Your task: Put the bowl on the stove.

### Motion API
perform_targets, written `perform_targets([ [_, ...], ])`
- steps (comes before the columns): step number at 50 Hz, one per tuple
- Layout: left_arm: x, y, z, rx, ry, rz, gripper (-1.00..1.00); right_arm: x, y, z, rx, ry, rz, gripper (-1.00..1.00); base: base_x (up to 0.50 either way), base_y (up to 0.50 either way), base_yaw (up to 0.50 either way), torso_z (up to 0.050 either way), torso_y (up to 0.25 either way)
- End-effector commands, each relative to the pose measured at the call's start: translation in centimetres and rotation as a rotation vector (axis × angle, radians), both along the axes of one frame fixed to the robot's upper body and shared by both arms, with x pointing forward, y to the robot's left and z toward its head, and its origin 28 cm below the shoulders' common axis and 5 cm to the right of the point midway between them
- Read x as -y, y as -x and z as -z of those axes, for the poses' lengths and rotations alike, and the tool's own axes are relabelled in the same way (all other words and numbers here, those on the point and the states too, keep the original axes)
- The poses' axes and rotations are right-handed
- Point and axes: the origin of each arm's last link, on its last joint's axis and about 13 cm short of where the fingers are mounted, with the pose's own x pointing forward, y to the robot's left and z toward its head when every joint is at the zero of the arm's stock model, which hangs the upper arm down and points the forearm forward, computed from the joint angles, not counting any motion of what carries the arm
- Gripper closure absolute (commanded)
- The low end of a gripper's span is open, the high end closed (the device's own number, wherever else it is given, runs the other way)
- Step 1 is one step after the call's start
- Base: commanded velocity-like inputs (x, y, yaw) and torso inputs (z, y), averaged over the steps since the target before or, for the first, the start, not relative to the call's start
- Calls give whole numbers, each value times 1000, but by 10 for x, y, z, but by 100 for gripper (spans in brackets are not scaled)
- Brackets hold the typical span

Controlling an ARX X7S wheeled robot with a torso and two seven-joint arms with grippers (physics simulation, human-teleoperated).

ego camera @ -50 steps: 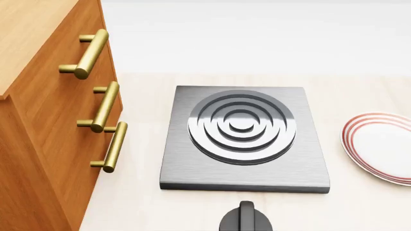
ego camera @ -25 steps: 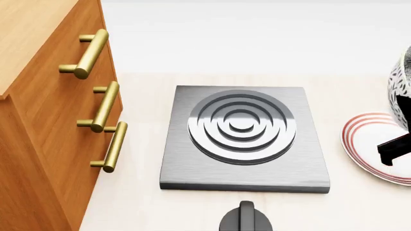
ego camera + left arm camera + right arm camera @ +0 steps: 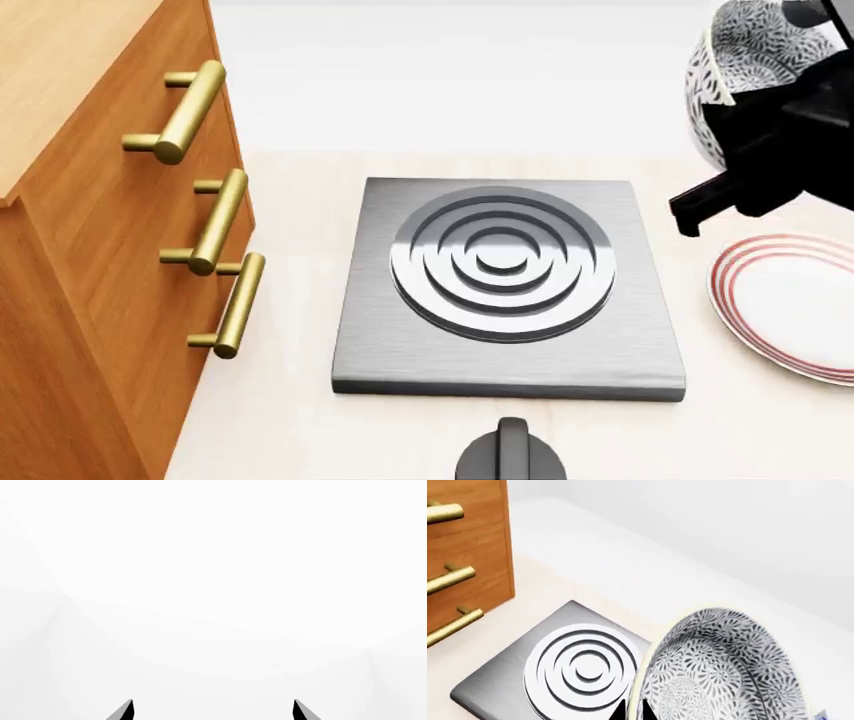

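One speckled bowl (image 3: 737, 50) (tilted) in right gripper (image 3: 633, 711).

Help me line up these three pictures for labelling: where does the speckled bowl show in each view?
Head view: the bowl is at the upper right, held aloft by the right gripper, right of the stove.
Right wrist view: the bowl fills the lower right, beside the stove.
Left wrist view: not in it.
Shared landmark: the stove's ringed burner.
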Motion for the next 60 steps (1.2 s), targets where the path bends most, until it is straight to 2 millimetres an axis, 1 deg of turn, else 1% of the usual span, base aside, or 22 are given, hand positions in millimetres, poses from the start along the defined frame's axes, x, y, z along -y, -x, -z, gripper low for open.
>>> perform_targets([
  [1,-5,-1,-1,29,32,-24,-100,-24,-22,-14,59,-2,-84,100,0,0,0,0,0],
  [13,-5,0,-1,29,32,-24,-100,-50,-41,-19,70,-12,-187,100,0,0,0,0,1],
  [20,-5,0,-1,29,32,-24,-100,-60,-45,-18,77,-37,-233,100,0,0,0,0,0],
  [38,-5,0,-1,29,32,-24,-100,-60,-45,-18,77,-37,-233,100,0,0,0,0,1],
  [42,-5,-1,1,26,30,-22,-100,-66,-56,-16,75,-31,-255,100,0,0,0,0,0],
  [43,-5,-1,0,26,35,-22,-100,-69,-63,-16,75,-30,-261,100,0,0,0,0,0],
  [45,-5,-1,0,26,35,-22,-100,-73,-72,-16,69,-30,-287,100,0,0,0,0,0],
  [48,-6,-1,0,25,38,-21,-100,-79,-90,-15,67,-36,-290,100,0,0,0,0,0],
  [52,-6,-1,0,23,40,-23,-100,-83,-105,-9,44,-30,-290,100,0,0,0,0,3],
  [56,-6,-2,1,20,41,-22,-100,-87,-108,-3,22,-48,-282,100,0,0,0,0,0],
  [60,-5,-3,1,17,39,-21,-100,-93,-109,9,-8,-65,-262,100,0,0,0,0,0],
])
